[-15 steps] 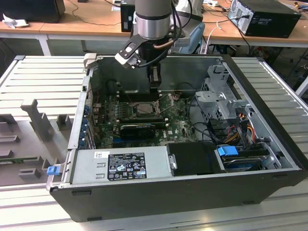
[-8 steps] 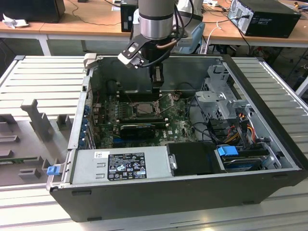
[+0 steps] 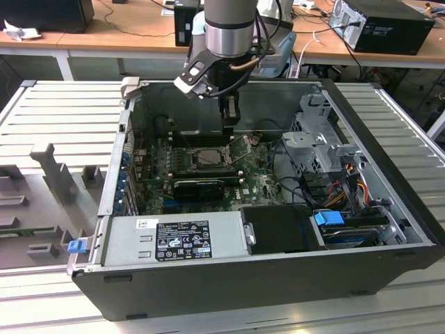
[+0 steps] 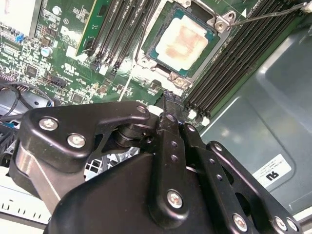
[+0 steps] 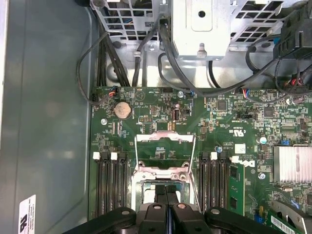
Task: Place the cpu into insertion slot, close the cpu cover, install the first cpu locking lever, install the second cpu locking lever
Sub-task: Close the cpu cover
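Observation:
The cpu [image 4: 184,39] lies flat in the insertion slot [image 4: 157,62] on the green motherboard, its pale metal face up. The cpu cover [image 5: 165,138], a thin metal frame with a square window, stands swung open away from the socket. A thin wire locking lever [image 4: 273,15] sticks out free past the socket's corner. My gripper [image 3: 229,125] hangs just above the board at the socket's edge, near the cover's hinge. Its black fingers [image 5: 161,200] are pressed together and shut, with nothing between them. In the second wrist view the gripper [image 4: 170,100] points down beside the memory slots.
Black memory slots [image 5: 108,185] flank the socket on both sides. A grey drive cage [image 3: 316,139] with cables sits at the exterior view's right. The power supply [image 3: 177,240] lines the case's near wall. A black card [image 3: 198,186] lies just in front of the socket.

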Controlling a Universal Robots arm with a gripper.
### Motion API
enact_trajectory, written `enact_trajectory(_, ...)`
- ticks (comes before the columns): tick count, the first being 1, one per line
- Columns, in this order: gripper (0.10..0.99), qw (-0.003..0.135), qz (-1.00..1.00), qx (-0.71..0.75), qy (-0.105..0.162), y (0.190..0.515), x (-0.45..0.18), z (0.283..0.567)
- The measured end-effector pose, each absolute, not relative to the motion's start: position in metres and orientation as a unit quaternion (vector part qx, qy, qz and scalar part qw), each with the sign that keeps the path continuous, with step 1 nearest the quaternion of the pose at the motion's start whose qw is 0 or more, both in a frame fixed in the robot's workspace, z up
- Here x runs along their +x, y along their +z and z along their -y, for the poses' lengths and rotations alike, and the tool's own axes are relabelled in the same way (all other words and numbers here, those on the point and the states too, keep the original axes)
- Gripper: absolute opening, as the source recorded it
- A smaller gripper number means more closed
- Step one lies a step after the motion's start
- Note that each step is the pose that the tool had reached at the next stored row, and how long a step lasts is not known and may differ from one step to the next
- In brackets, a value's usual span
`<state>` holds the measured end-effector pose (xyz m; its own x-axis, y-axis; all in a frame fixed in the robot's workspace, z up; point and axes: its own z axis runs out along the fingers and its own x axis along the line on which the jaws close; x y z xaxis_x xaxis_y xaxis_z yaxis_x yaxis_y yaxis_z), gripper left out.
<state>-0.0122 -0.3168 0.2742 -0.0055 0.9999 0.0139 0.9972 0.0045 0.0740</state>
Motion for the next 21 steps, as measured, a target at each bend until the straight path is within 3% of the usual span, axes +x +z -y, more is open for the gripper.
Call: enact_trajectory(21,0.106,0.021,-0.708,0.705,0.031,0.274,0.007,0.317)
